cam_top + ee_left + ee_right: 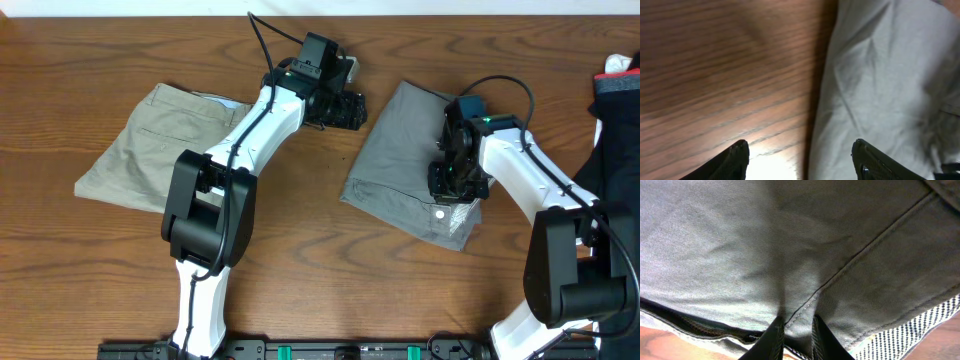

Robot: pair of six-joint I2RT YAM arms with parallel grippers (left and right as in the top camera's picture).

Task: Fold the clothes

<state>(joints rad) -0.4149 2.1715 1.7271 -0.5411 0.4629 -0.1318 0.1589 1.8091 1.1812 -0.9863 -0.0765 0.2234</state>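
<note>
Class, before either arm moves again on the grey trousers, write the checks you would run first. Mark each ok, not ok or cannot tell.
1. Right gripper has cloth: ok. Its fingers are nearly closed on a fold of the grey trousers.
2. Number of layers in that pinch: cannot tell.
3. Left gripper is free: ok. It is open wide with nothing between the fingers.
4. Left gripper is placed to grasp: ok. It hangs over the grey pair's edge where it meets the table.
5. Khaki trousers are out of the way: ok. They lie folded, apart from the grey pair.
6. Both arms hold the trousers: not ok, only the right does.
</note>
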